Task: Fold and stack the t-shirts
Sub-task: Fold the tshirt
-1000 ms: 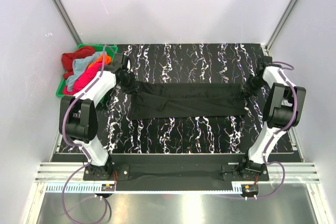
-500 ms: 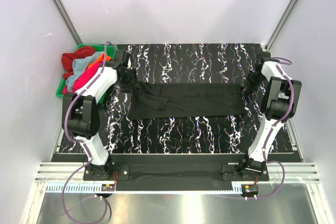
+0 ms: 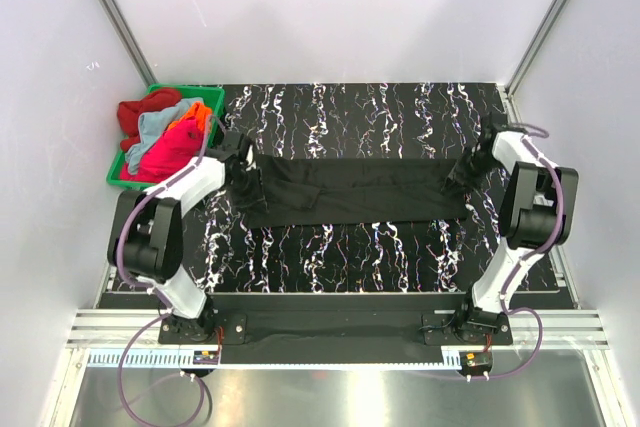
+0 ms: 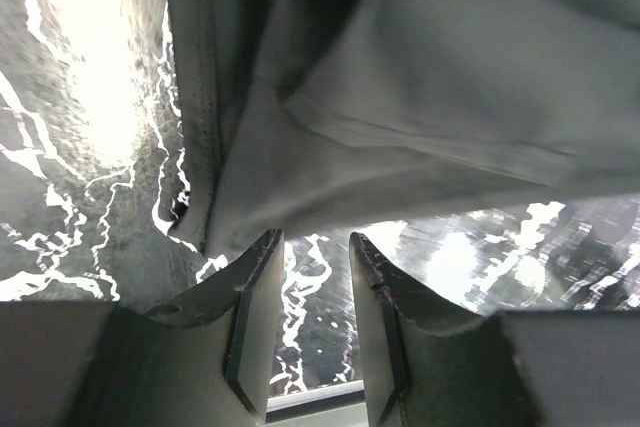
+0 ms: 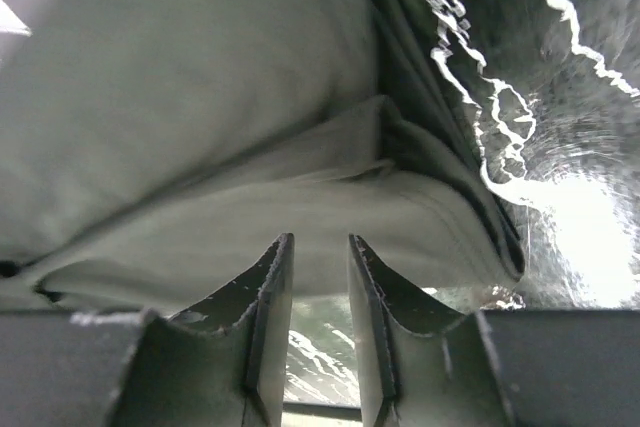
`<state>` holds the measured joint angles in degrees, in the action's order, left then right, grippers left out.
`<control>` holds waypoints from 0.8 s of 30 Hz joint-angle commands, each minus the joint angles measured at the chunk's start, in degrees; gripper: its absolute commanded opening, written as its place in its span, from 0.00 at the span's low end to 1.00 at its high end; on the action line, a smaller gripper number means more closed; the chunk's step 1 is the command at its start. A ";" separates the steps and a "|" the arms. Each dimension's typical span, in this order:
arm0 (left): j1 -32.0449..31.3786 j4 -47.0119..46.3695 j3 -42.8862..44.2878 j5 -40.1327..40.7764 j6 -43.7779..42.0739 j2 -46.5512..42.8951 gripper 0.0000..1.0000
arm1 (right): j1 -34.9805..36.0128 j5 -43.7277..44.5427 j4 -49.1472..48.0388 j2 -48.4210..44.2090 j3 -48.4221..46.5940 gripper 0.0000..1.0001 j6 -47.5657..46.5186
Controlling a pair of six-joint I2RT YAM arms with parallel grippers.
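A black t-shirt (image 3: 355, 190) lies folded into a long strip across the middle of the table. My left gripper (image 3: 246, 183) is low at its left end. In the left wrist view the gripper (image 4: 312, 239) is open with only table between the jaws, and the shirt's edge (image 4: 400, 97) lies just past the fingertips. My right gripper (image 3: 462, 169) is low at the shirt's right end. In the right wrist view it (image 5: 319, 241) is open and empty, its tips at the folded edge of the shirt (image 5: 250, 147). Red (image 3: 133, 115), light blue (image 3: 158, 127), orange (image 3: 196, 113) and magenta (image 3: 166, 155) t-shirts are heaped at the far left.
The green plastic bin (image 3: 114, 173) holding the coloured shirts stands at the table's far left corner, just beyond my left arm. White walls close in the back and both sides. The table (image 3: 340, 257) has a black marbled top.
Both grippers have moved from beyond the shirt's far corners toward the near side and down to its two ends. The shirt itself has barely shifted.
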<state>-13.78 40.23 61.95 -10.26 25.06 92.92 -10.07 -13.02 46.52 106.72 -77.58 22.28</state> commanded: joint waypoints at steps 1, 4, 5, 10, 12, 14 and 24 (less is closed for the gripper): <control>0.24 -4.02 -0.95 0.76 1.66 1.73 0.38 | -0.13 0.18 -1.61 2.09 3.22 0.34 -0.22; 0.25 -3.58 -3.15 3.66 2.36 3.14 0.39 | -0.22 2.64 -2.22 1.48 6.91 0.33 -0.31; 0.25 -3.58 -4.11 4.89 2.54 2.79 0.39 | -0.22 4.12 -2.31 0.87 8.83 0.33 -0.14; 0.16 -2.70 -6.58 6.74 0.70 1.21 0.39 | -0.48 6.43 -2.23 -1.95 13.68 0.33 0.66; 0.16 -1.21 -6.32 6.05 0.26 -2.29 0.39 | -0.48 5.38 -1.35 -4.49 14.73 0.32 0.83; -0.02 -0.42 -5.45 2.82 -0.45 -7.37 0.41 | -0.31 4.15 -0.73 -8.34 15.09 0.32 0.75; -0.37 -4.63 3.34 -8.64 5.59 -0.32 0.60 | 2.67 -5.34 -1.17 -10.49 10.27 0.54 -2.24</control>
<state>-13.82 38.13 62.87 -14.31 26.46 85.03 -9.47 -13.34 46.00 94.98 -64.45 21.82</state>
